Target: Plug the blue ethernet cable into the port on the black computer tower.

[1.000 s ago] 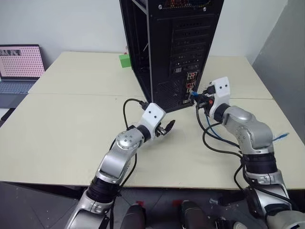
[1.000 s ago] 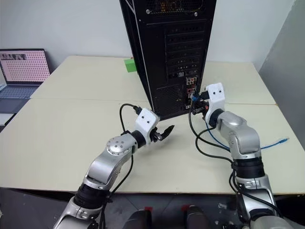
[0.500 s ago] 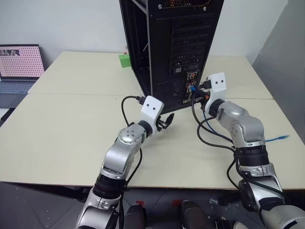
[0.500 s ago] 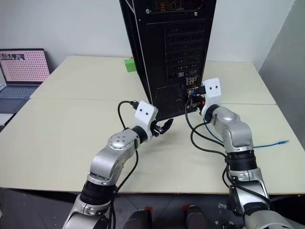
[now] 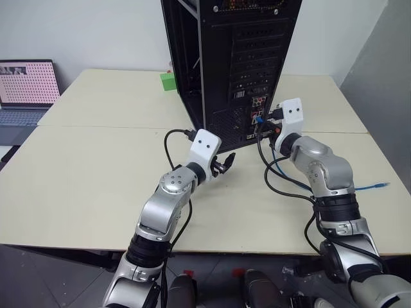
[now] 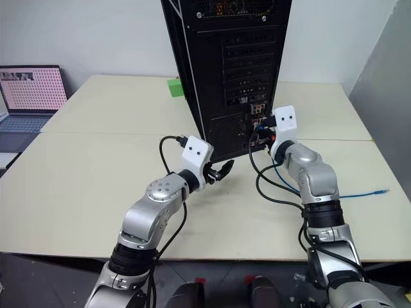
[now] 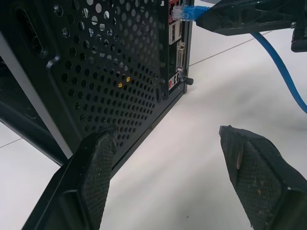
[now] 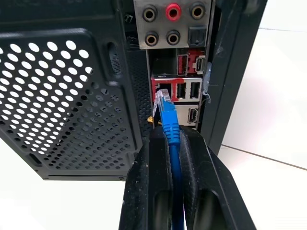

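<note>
Blue ethernet cable [image 8: 171, 136] pinched in closed right gripper [image 8: 171, 143], plug at port [image 8: 163, 92].

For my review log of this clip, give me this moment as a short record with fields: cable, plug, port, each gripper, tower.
cable: blue ethernet cable runs between the right gripper's fingers
plug: clear tip at the port, not visibly seated
port: port, squarish socket in the red-edged cluster
right gripper: right gripper shut on the cable
left gripper: left gripper open, empty, beside the tower's lower corner
tower: black computer tower upright on the table

Right pincer [image 6: 263, 133] at black computer tower [image 6: 228, 58]
</note>
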Tool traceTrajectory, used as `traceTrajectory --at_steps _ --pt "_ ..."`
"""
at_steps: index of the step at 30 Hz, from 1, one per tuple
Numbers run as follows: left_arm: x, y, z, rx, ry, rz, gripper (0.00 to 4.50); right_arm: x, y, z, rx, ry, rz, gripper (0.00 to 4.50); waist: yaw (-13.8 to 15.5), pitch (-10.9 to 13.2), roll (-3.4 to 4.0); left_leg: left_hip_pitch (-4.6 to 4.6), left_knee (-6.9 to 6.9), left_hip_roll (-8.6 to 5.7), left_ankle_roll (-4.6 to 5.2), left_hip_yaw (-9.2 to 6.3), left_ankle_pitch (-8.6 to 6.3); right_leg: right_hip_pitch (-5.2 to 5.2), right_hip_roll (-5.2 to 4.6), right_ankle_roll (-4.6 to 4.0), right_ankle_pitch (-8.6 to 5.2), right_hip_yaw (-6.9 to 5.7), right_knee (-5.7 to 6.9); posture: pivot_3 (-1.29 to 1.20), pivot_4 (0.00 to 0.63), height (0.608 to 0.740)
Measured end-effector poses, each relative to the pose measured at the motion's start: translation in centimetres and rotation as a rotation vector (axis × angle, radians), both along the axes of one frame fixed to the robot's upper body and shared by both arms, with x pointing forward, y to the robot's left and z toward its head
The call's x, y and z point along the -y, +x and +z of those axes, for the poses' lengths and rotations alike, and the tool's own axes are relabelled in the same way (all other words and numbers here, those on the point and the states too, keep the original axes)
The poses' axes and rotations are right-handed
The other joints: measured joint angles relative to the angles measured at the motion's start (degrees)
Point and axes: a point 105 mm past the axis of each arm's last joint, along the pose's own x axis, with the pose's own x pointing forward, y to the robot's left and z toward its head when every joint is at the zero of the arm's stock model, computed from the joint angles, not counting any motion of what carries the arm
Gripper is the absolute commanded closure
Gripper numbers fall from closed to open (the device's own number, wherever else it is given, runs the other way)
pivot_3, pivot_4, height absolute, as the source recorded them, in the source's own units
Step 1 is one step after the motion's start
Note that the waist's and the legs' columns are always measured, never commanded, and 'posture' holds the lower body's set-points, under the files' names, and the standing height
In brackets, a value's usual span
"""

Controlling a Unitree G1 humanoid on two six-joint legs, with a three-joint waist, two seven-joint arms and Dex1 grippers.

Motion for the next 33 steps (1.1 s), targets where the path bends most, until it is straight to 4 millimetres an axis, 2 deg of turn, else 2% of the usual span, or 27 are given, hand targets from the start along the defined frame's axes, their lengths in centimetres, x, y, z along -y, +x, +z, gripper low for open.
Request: traceTrajectory --at_steps 5,33 --pt "0.16 -0.05 0.03 -0.001 -0.004 -0.004 0.88 -0.5 0.04 0.17 0.0 0.017 0.008 4.5 0.0 0.0 0.0 0.0 0.0 0.0 0.0 0.0 0.0 0.0 0.0 0.0 0.0 0.0 0.0 0.0 0.15 0.74" --pt "0.57 -0.26 -0.16 -0.003 0.009 -0.025 0.88 -0.15 -0.03 0.16 -0.028 0.033 0.008 4.5 -0.2 0.0 0.0 -0.02 -0.02 0.0 0.0 0.0 0.0 0.0 0.0 0.01 0.0 0.0 -0.06 0.0 0.15 0.74"
